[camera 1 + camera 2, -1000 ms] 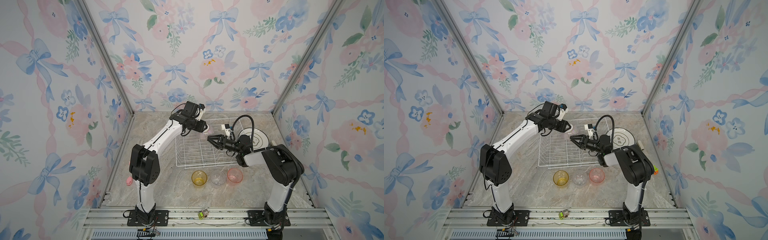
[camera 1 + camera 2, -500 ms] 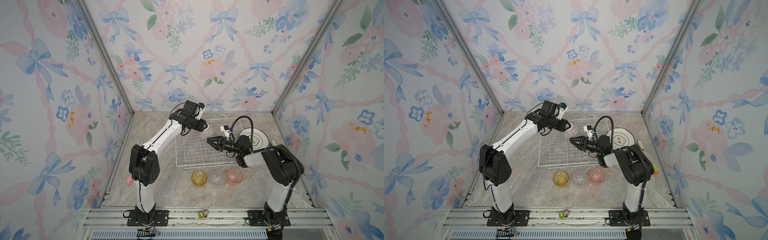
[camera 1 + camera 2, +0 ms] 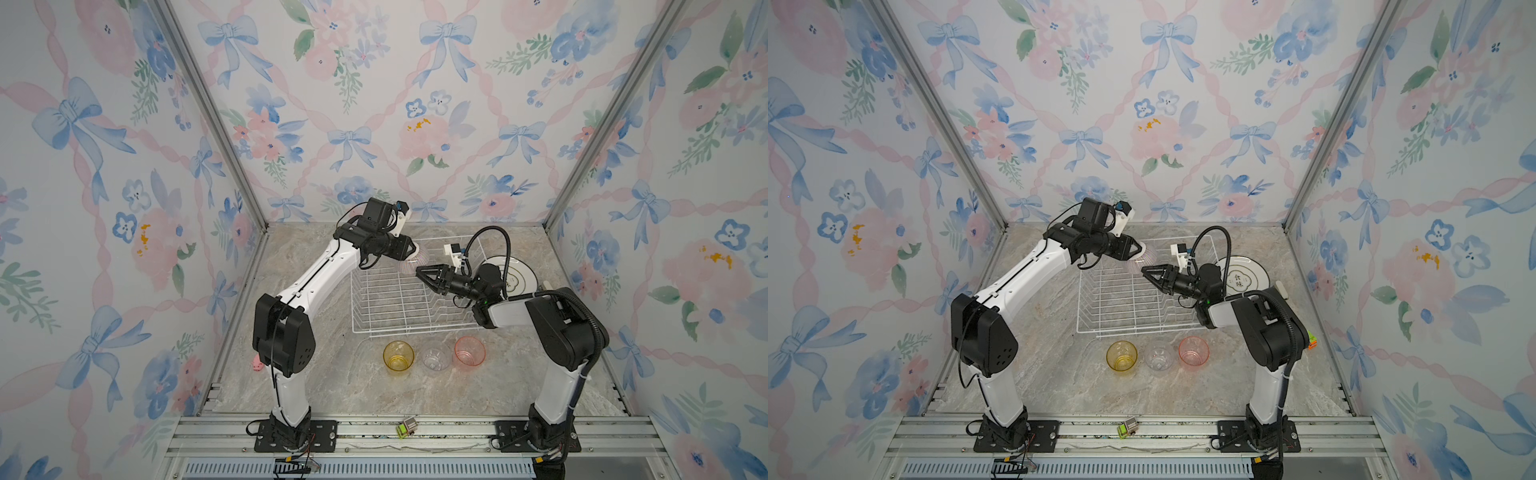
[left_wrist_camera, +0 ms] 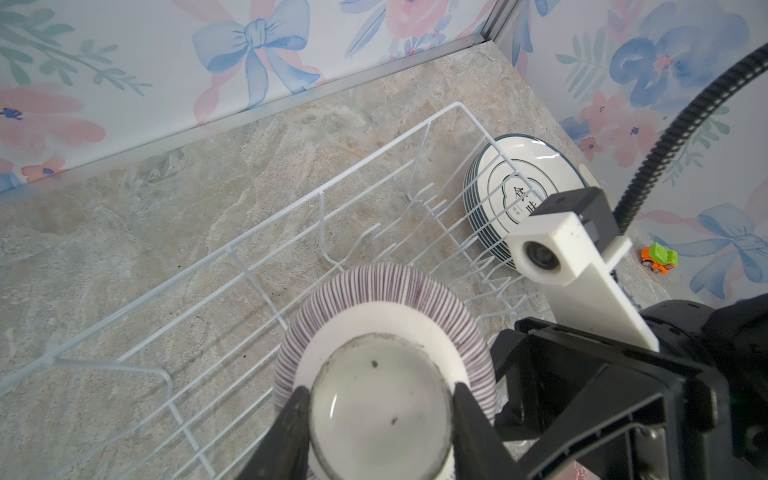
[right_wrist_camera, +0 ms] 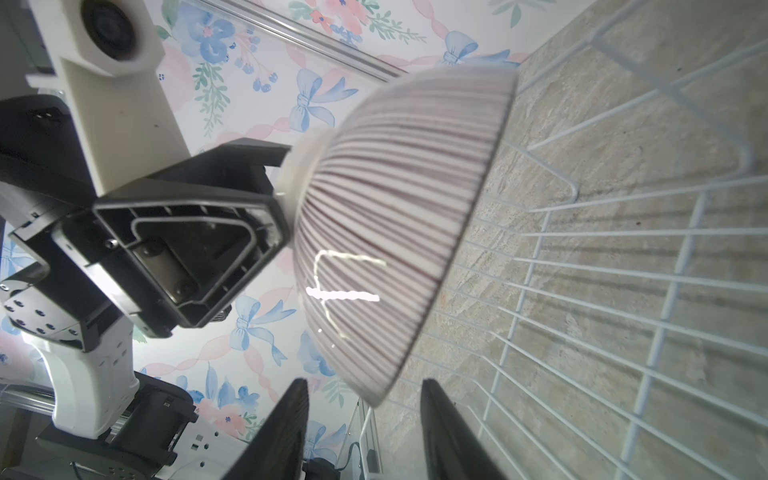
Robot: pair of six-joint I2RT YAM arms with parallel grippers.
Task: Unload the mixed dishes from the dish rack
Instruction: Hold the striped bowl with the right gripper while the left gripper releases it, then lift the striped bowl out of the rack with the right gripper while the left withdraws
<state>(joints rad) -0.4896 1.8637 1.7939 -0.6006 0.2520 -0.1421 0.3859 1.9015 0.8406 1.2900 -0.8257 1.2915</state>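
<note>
The ribbed purplish bowl [image 3: 411,262] [image 3: 1140,264] hangs on its side above the far middle part of the dish rack [image 3: 395,332] [image 3: 1121,330]. My left gripper [image 3: 409,249] [image 4: 380,399] is shut on the foot ring of the bowl [image 4: 382,307]. My right gripper [image 3: 419,272] [image 5: 361,390] is open. Its fingers stand either side of the lower rim of the bowl [image 5: 399,232] without touching it. A stack of white plates [image 3: 517,276] [image 4: 498,178] lies outside the rack's right end. The yellow [image 3: 398,356], clear [image 3: 434,357] and pink [image 3: 469,352] tumblers stand in front of the rack.
The rack's upright prongs [image 4: 432,208] and wire walls [image 5: 573,191] sit just below both grippers. A small toy car [image 3: 406,428] lies on the front rail, a pink toy [image 3: 257,365] by the left wall, and an orange-green toy [image 4: 660,257] near the right wall.
Very little differs. The right gripper has crept slightly closer to the bowl's rim, while the left gripper keeps the bowl in about the same place.
</note>
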